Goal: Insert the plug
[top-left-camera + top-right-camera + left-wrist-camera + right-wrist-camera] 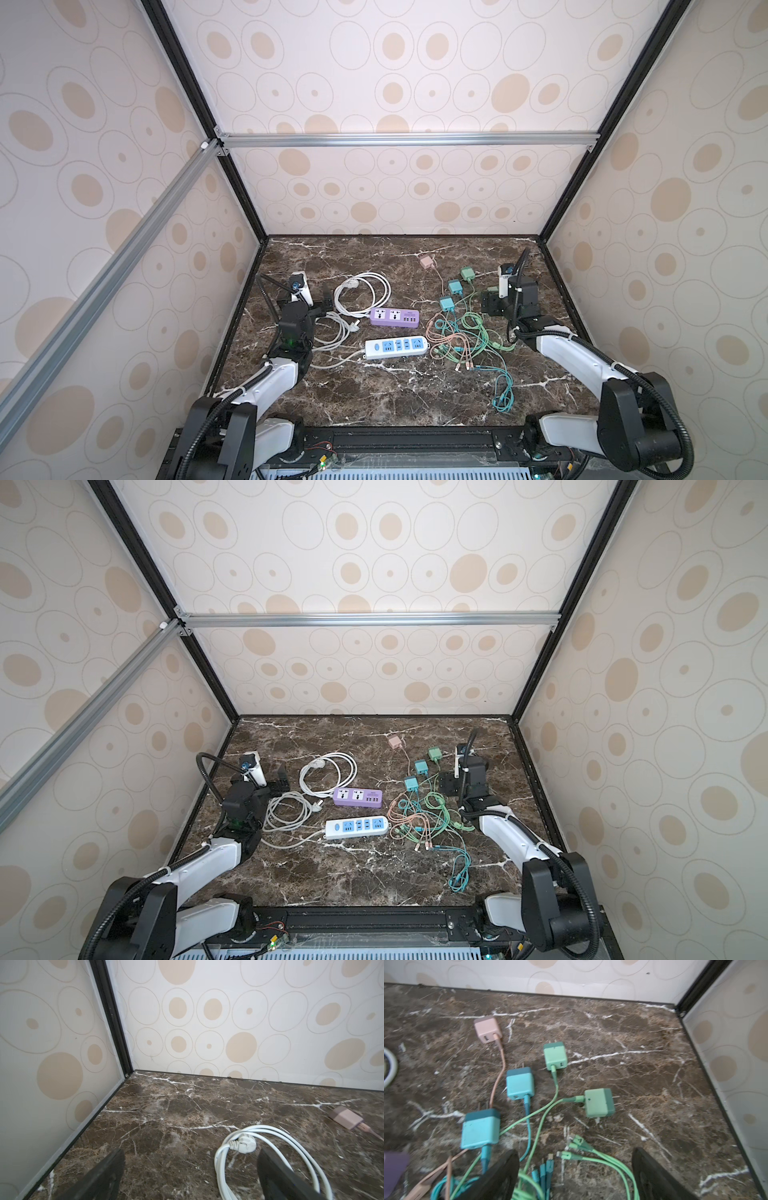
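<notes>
On the marble tabletop (374, 399) nothing is plugged in yet, as far as I can see: the sockets on the purple power strip (394, 318) and the white-and-blue power strip (396, 348) look empty in both top views. My left gripper (191, 1159) has its jaws spread wide with nothing between them. It sits over by the left wall, with the coiled white cord (219, 1159) and its white plug (244, 1144) just ahead. My right gripper (575, 1157) has its jaws apart too and is clamped on nothing. Loose green cable ends (576, 1140) lie on the table just ahead of its jaws, and I can't see any contact with them. The candidate plugs all lie flat on the table to the right of the strips: pink charger (487, 1029), far teal charger (520, 1084), near teal charger (480, 1128), far green charger (555, 1056) and near green charger (599, 1103). The near green charger has its prongs pointing away from the others and lies closest ahead of my right jaws, so my guess is that's the pick. The charger cords run back into one cable tangle (457, 340) beside the strips. I'd put progress at basically zero: grasp, lift, carry to a strip, line up the prongs and press in are all left. Tangle drag on the cord looks like the main risk.
</notes>
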Controlling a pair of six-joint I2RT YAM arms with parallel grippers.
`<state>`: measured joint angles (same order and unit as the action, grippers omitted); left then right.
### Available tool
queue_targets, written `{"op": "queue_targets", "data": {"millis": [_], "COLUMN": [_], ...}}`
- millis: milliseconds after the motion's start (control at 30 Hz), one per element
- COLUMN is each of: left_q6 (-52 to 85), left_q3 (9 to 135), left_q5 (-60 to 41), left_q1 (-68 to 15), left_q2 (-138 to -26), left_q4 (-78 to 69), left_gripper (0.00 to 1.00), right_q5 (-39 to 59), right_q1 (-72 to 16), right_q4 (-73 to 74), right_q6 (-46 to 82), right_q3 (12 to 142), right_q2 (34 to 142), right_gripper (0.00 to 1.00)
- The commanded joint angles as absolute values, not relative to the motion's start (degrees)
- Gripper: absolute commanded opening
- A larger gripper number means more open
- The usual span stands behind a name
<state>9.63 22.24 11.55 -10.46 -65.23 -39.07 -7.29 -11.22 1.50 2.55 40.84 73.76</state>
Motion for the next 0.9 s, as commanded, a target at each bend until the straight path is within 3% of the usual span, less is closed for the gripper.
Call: {"op": "queue_targets", "data": {"millis": [0,267,867], "left_q6": [13.6,17.7,19.9], "left_q3": [24.8,25.5,27.1], "left_q5": [10.2,4.6,-1.5], "left_q1": [-12.0,-15.8,-18.5], "left_q2": [-62.4,-58.7,-55.1], "left_q4": [-29.1,-22.0,-18.1], "left_gripper": [0.99,0.99,0.99], "right_q5": [-1.0,6.3,5.9], "right_q1": [-13.4,-18.9,-21.1], "right_q4": [-7.9,-13.0,-15.3], "right_q6": [3.0,4.0,8.8], "right_q3": [44.2,51.7,63.0], "right_q2": [75.5,83.9,101.9], "right_gripper": [0.86,0.80,0.75]}}
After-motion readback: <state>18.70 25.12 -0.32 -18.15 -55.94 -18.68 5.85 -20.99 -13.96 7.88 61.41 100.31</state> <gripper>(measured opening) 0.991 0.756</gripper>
